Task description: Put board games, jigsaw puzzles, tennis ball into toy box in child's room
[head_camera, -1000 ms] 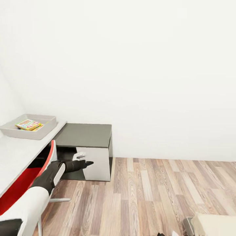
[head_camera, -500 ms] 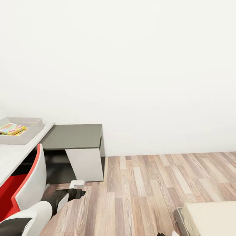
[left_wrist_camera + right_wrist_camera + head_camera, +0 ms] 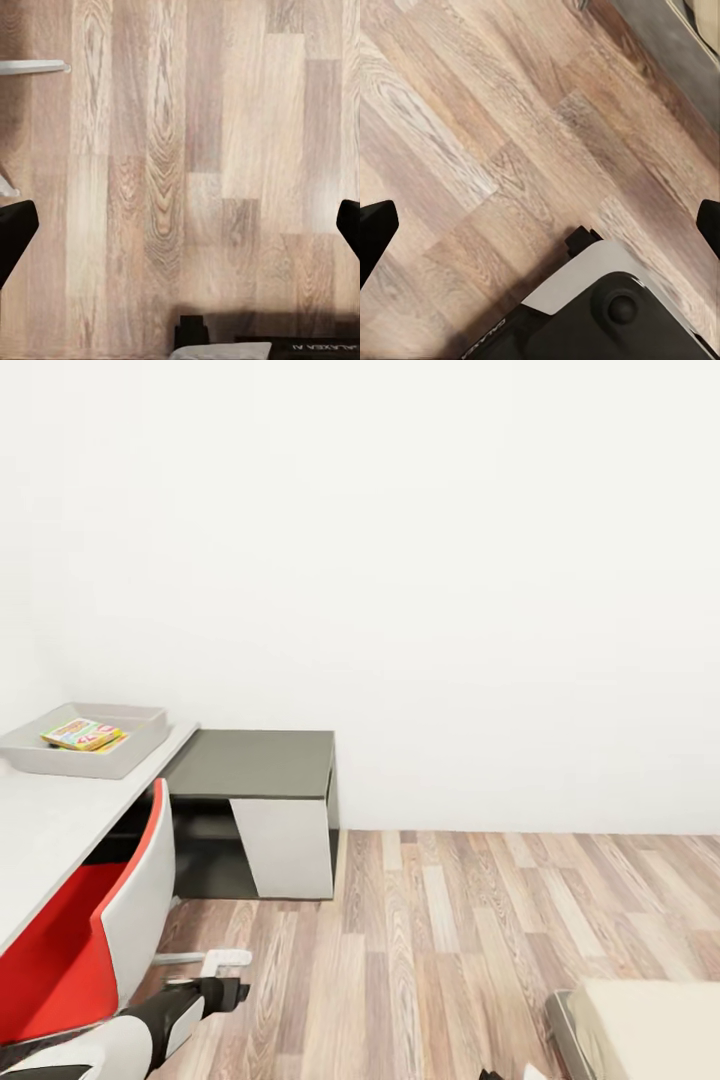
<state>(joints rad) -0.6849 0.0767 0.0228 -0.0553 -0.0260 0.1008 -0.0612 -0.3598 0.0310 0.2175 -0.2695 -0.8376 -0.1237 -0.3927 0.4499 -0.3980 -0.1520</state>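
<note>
Far left, shallow pale grey toy box sits on long pale grey table, bright flat board game box inside. Left gripper and right gripper both spread wide, empty, above wood-plank floor.

The left arm has a glossy white shell that narrows into a black forearm and wrist, ending in a pale grey block at the tip. In both wrist views black fingertips frame the edges, above a white-and-black housing with a small black lug and reversed pale lettering on it
</note>
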